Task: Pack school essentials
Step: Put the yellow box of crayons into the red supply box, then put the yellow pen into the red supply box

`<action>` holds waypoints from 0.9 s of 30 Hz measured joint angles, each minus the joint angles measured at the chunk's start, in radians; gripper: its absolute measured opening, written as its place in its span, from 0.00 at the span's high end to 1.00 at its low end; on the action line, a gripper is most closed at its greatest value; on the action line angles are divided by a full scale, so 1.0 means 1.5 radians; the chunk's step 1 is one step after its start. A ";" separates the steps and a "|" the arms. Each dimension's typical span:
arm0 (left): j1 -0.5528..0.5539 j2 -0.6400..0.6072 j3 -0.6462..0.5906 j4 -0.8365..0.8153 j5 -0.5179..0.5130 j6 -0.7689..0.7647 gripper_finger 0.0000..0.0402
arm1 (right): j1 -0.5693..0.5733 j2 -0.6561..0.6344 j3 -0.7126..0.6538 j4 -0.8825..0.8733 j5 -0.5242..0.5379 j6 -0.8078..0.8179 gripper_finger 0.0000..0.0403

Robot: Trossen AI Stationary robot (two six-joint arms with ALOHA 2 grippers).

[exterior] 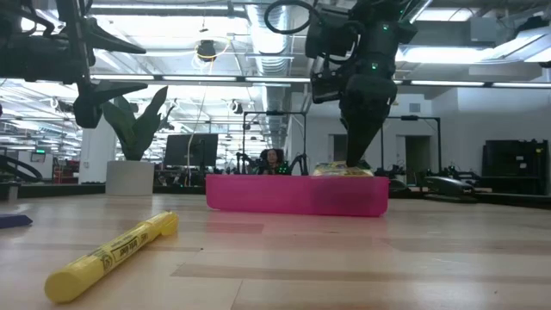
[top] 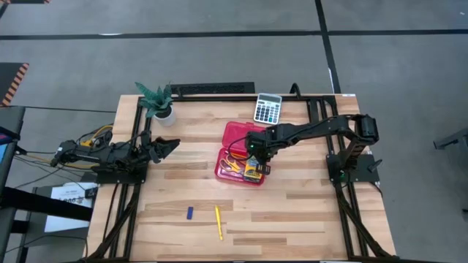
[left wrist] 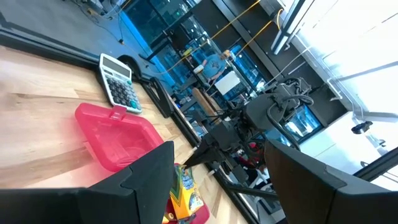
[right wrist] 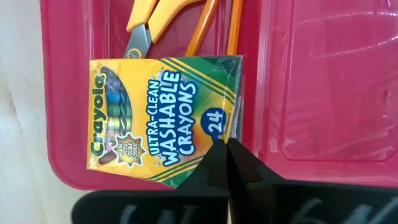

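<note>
Right gripper: the right gripper point(top: 257, 162) hung over the red case point(top: 235, 136), fingers clenched on the edge of the crayon box point(right wrist: 163, 118).
Crayon box: was held tilted in the case's near half, close to its outer wall.
Scissors and pencils: the scissors point(right wrist: 157, 17) and orange pencils point(right wrist: 231, 28) lay in the same half, cut off by the wrist view's edge.
Left gripper: the left gripper point(top: 165, 146) waited at the table's left edge beside the potted plant point(top: 158, 102), jaws released.
Open room: the yellow stick point(top: 219, 222) and blue piece point(top: 189, 213) lay apart on bare wood near the front edge.
Calculator: the calculator point(top: 268, 108) sat near the back edge.
Hard to make out: the arm hid part of the case from above.
</note>
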 joint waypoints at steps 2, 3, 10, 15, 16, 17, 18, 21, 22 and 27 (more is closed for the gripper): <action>0.000 0.000 0.000 0.000 0.000 0.000 0.41 | 0.000 0.000 0.000 0.002 0.000 0.000 0.99; 0.000 0.000 0.000 0.000 0.000 0.000 0.41 | 0.000 0.000 0.000 0.004 0.000 0.000 0.99; 0.000 0.000 0.000 0.000 0.000 -0.001 0.41 | -0.005 0.000 0.000 0.001 0.001 0.000 0.95; 0.000 0.000 0.000 0.000 0.000 -0.001 0.41 | -0.009 0.000 0.000 -0.003 0.001 0.009 0.86; 0.000 0.000 0.000 0.000 0.000 -0.001 0.41 | -0.009 0.000 0.000 -0.003 0.001 0.010 0.85; 0.000 0.000 0.000 0.000 0.000 -0.001 0.41 | -0.009 0.000 0.000 -0.002 0.001 0.010 0.84; 0.000 0.000 0.000 0.000 0.000 -0.001 0.41 | -0.009 0.000 0.000 -0.002 0.001 0.010 0.84; 0.000 0.000 0.000 0.000 0.001 -0.001 0.41 | -0.009 0.000 0.000 -0.002 0.001 0.013 0.83; 0.000 0.000 0.000 0.000 0.001 -0.001 0.41 | -0.009 0.000 0.000 0.001 0.001 0.020 0.83; 0.000 0.000 0.000 0.000 0.001 -0.001 0.41 | -0.017 -0.006 0.041 0.009 -0.053 0.054 0.83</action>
